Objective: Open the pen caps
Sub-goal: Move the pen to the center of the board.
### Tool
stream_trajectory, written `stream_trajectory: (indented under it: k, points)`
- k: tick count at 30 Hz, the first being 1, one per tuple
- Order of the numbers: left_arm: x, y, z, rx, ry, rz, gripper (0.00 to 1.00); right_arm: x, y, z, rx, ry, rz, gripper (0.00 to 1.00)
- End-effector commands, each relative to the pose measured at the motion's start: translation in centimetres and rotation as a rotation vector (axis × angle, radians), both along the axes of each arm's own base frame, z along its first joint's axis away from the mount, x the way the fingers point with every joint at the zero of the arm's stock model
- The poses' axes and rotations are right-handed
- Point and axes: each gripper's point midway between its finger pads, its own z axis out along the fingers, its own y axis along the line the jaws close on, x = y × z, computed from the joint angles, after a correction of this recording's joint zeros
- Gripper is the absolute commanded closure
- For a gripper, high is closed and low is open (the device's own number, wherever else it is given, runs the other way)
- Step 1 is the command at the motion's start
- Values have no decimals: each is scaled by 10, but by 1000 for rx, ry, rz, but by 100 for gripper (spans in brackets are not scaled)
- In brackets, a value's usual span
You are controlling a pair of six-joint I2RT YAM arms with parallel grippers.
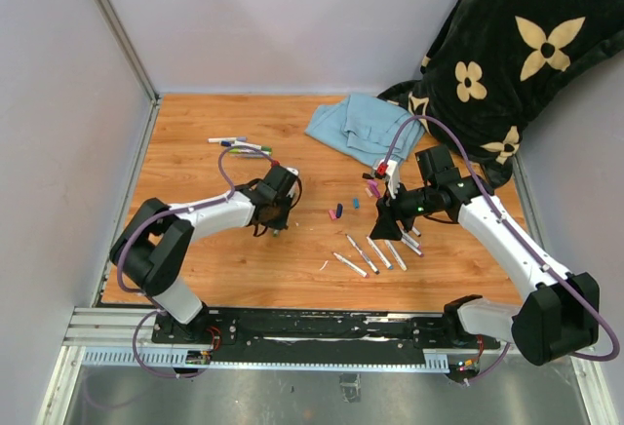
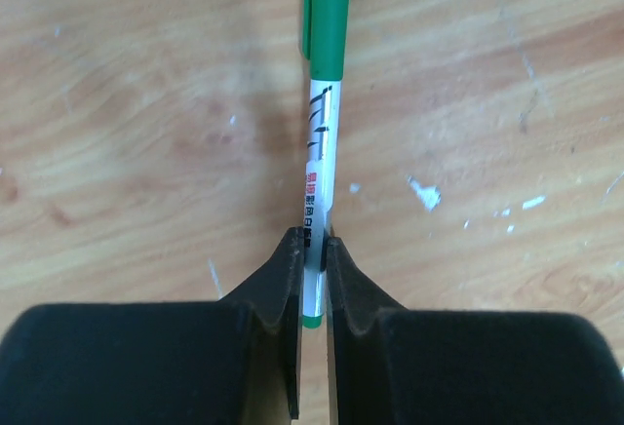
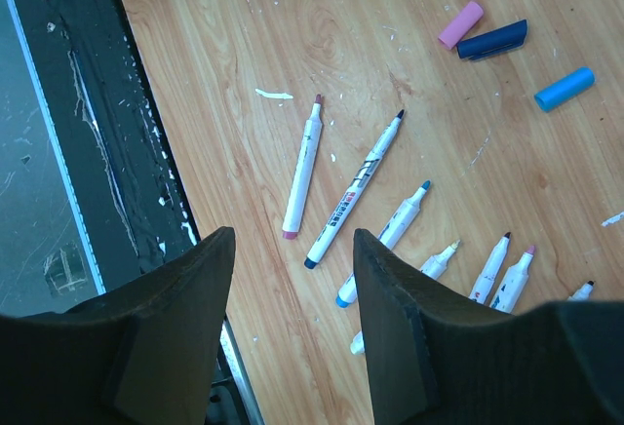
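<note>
Several uncapped markers [image 3: 354, 191] lie in a loose row on the table [image 1: 244, 269] close to the arms, tips bare, right under the right gripper [image 3: 292, 250]. That gripper hangs above them with its jaws spread apart and nothing between them.

Loose caps [image 3: 492, 40], pink, dark blue and light blue, lie at about 1 o'clock from the row in the right wrist view; done ones, by the look of it.

The left gripper [image 2: 313, 248] is pressed together on the green marker [image 2: 318, 167], pinching the white barrel near its tail end. The green cap [image 2: 328, 6] sits on the marker at 12 o'clock from the fingers, clear of them and seated on the barrel. The marker is low over the wood; whether it is lifted I cannot tell.

Step in hand, as I judge it: barrel secured, cap not yet off. The next move calls for the left gripper to open and let go of the marker while the right stays still.

Farther off, at 11 o'clock from the left arm, a few capped markers [image 1: 239, 144] wait. Beyond, a blue cloth [image 1: 366, 125] and a black flowered blanket [image 1: 517, 45].
</note>
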Motion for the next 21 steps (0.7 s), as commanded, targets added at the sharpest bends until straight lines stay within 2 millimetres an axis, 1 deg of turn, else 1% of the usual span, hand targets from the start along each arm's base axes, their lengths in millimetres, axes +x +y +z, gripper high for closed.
stream_trajectory:
  k: [1,6,14,21]
  points:
    - [-18,14,2,-17,0,49,92,4,-1,12,19,-34,0,47]
    - [-27,8,7,-78,-2,16,91,3,-1,11,19,-31,0,47]
    - [-31,7,-4,-69,33,3,89,4,-1,11,18,-30,-1,47]
    - [-31,9,-7,-48,47,1,83,4,-1,10,17,-28,-1,47]
